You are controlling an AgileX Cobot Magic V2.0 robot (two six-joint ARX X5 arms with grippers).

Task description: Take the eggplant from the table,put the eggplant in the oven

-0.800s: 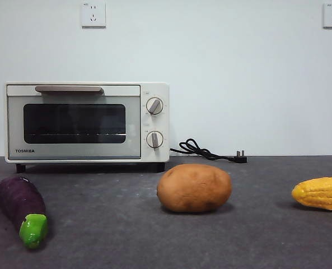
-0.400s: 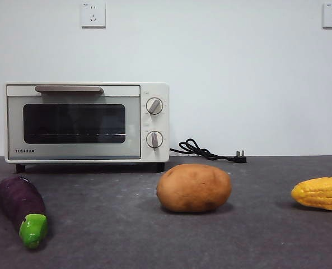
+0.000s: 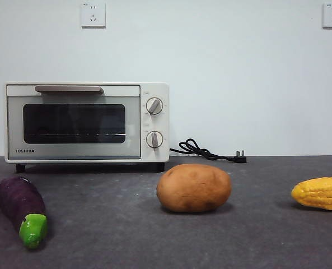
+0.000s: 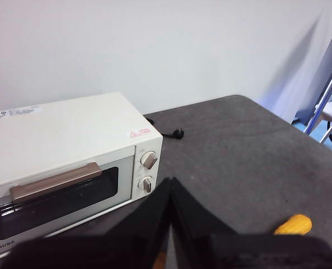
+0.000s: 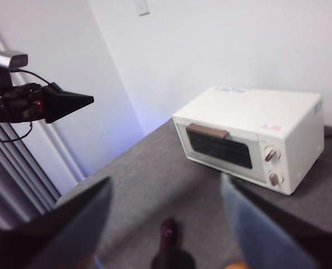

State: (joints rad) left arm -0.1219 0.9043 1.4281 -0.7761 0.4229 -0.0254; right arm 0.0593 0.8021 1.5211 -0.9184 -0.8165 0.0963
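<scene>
The dark purple eggplant (image 3: 21,208) with its green cap lies on the grey table (image 3: 115,235) at the front left, cap toward the camera. Behind it stands the cream oven (image 3: 87,122) with its door closed. No arm shows in the front view. My left gripper (image 4: 170,185) is shut and empty, high above the table, facing the oven (image 4: 70,151). High up too, my right gripper (image 5: 166,182) is open and empty; far below it are the eggplant (image 5: 167,228) and the oven (image 5: 249,140).
A brown potato (image 3: 194,188) sits mid-table and a yellow corn cob (image 3: 321,193) at the right edge. A black power cord (image 3: 202,151) lies beside the oven by the wall. The left arm (image 5: 40,103) shows in the right wrist view.
</scene>
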